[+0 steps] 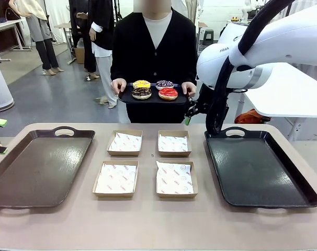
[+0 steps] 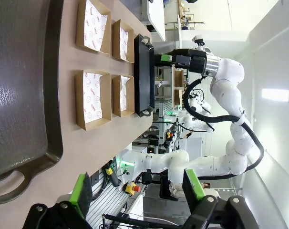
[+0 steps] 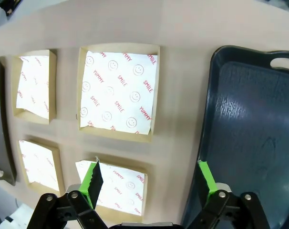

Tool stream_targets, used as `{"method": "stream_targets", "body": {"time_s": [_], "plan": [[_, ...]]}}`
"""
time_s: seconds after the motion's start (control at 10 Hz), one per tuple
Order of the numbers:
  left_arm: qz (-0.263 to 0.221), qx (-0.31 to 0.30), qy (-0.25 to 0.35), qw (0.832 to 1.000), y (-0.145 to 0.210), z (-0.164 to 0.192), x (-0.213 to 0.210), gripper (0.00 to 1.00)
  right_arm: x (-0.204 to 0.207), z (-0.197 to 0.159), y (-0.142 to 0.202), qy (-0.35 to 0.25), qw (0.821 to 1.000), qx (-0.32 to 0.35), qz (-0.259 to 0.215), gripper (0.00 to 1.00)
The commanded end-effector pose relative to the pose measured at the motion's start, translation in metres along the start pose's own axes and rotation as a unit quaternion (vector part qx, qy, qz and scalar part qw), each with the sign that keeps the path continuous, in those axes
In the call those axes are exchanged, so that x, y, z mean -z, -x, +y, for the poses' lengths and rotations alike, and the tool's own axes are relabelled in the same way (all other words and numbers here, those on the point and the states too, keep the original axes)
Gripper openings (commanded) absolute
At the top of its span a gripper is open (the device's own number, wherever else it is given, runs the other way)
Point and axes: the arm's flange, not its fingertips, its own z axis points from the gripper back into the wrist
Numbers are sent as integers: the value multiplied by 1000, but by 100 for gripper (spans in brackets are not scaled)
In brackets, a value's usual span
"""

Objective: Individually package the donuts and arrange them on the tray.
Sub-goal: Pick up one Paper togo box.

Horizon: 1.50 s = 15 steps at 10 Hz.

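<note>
Paper liner (image 3: pixel 117 90) in the box (image 3: pixel 156 95) closest to the right wrist camera: white sheet printed in red capitals — "SMILE" and "YUMMY", repeated at different angles among small outlined smiley faces.
Other liners, right wrist view (image 3: pixel 34 85): the same red print, too washed out to read with certainty.
Liners, front view (image 1: pixel 173 179): red marks and smiley circles — words too small to read.
Right arm (image 1: pixel 221 65): grey capitals starting "FRA" on the white shell, the rest hidden.

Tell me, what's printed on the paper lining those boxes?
Smiley faces plus red SMILE and YUMMY on white paper; clearest in right wrist view.
</note>
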Motion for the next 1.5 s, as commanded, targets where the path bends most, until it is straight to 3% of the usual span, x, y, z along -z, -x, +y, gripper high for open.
{"method": "stream_targets", "body": {"time_s": [0.0, 0.3, 0.5, 0.9, 1.4], "plan": [[1, 2, 4, 1000, 0, -1, -1, 100, 2, -1, 0, 2, 1000, 0, 1, 100], [1, 2, 4, 1000, 0, -1, -1, 100, 0, 0, 0, 0, 1000, 0, 0, 100], [1, 2, 4, 1000, 0, -1, -1, 100, 16, 5, -12, 40, 999, 14, 1, 100], [1, 2, 4, 1000, 0, -1, -1, 100, 48, 37, -45, 53, 998, 21, -10, 100], [1, 2, 4, 1000, 0, -1, -1, 100, 105, 31, -69, 78, 996, 33, 6, 100]]}}
